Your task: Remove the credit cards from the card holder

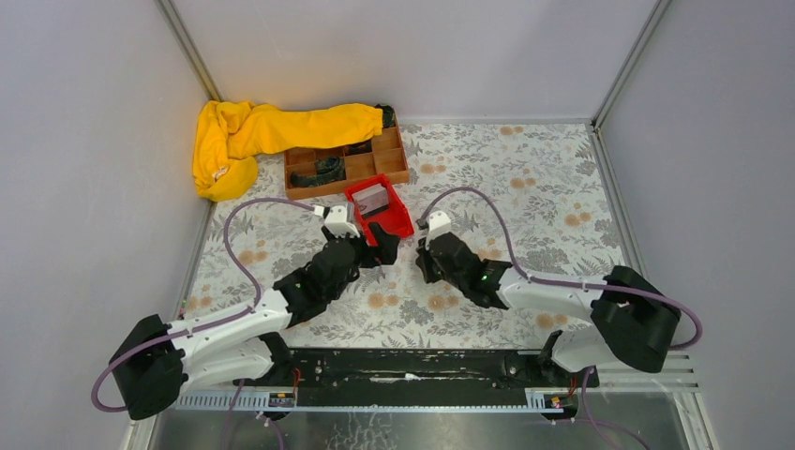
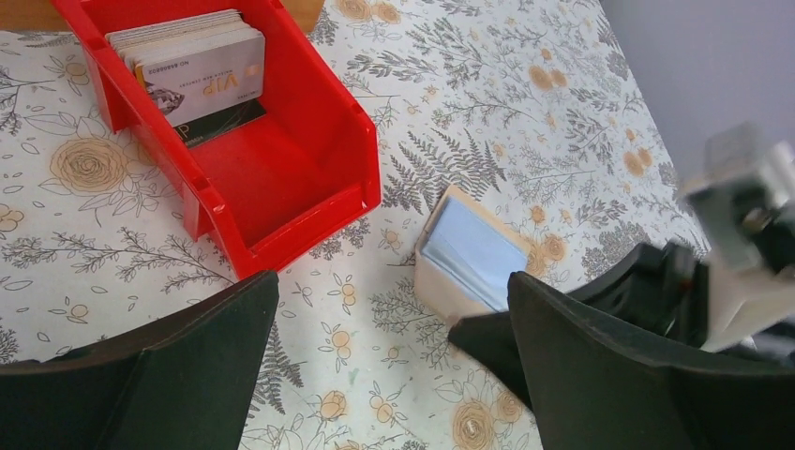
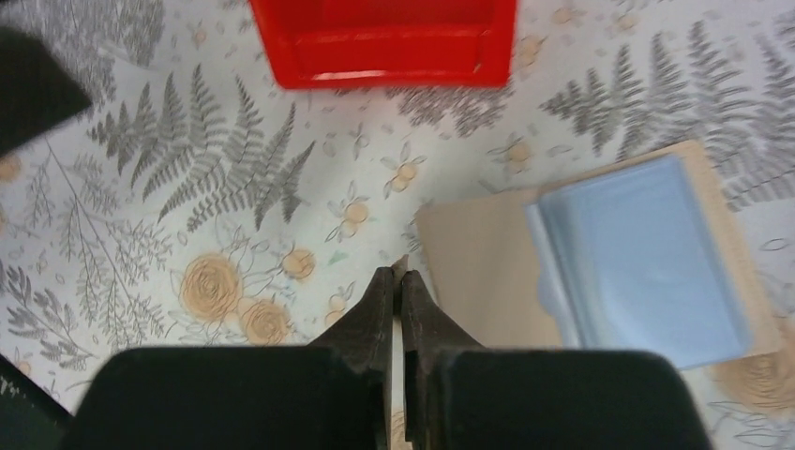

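Right hand [image 3: 400, 277] closed, holding nothing

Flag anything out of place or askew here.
A yellow garment lies draped over the back of the wooden compartment tray in the far left corner, hiding compartments. The credit cards sit stacked in the red bin; nothing spilled.

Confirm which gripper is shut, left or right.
The right gripper: its fingers meet, closed on nothing, near the tan card holder. The left gripper has its fingers wide apart, holding nothing, just short of the red bin.
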Controlling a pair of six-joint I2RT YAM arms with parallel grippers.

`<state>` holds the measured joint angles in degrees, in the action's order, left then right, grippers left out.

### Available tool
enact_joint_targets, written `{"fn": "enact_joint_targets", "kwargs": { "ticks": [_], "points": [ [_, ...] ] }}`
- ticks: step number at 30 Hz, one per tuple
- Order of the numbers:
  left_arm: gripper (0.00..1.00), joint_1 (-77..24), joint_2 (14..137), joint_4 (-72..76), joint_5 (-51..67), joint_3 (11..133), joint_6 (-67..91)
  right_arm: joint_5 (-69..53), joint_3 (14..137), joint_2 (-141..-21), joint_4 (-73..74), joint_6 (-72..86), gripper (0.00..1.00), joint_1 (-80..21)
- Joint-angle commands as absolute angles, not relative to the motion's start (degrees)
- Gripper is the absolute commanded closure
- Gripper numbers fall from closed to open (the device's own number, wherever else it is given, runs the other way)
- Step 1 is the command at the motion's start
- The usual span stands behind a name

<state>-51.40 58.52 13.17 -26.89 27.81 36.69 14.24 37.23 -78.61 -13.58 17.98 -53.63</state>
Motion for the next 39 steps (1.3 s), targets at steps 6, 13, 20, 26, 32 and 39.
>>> {"fn": "enact_joint_targets", "kwargs": {
  "ticks": [6, 13, 20, 26, 32, 39],
  "points": [
    [0.00, -51.8, 56.4, 13.4, -30.4, 23.7, 38.7, 19.1, 40.6, -82.5, -17.9, 19.9, 0.44, -61.3],
    [0.00, -51.7, 52.7, 13.2, -31.3, 22.1, 35.6, 29.7, 39.3, -74.1, -15.6, 12.9, 0.40, -61.3],
    [0.01, -50.6, 60.4, 13.2, -27.5, 30.4, 33.2, 24.8, 37.5, -70.1, -14.3, 16.8, 0.25, -49.0],
    [0.10, -50.6, 71.3, 13.7, -24.1, 40.7, 34.3, 35.6, 35.0, -73.2, -15.5, 19.4, 0.94, -46.3],
    [0.15, -50.6, 76.8, 17.4, -23.5, 43.0, 33.0, 33.1, 32.5, -81.2, -23.5, 19.6, 1.00, -46.3],
    [0.16, -50.9, 79.3, 21.2, -23.9, 38.2, 31.4, 20.2, 31.9, -85.4, -26.0, 19.8, 1.00, -46.4]
  ]
}}
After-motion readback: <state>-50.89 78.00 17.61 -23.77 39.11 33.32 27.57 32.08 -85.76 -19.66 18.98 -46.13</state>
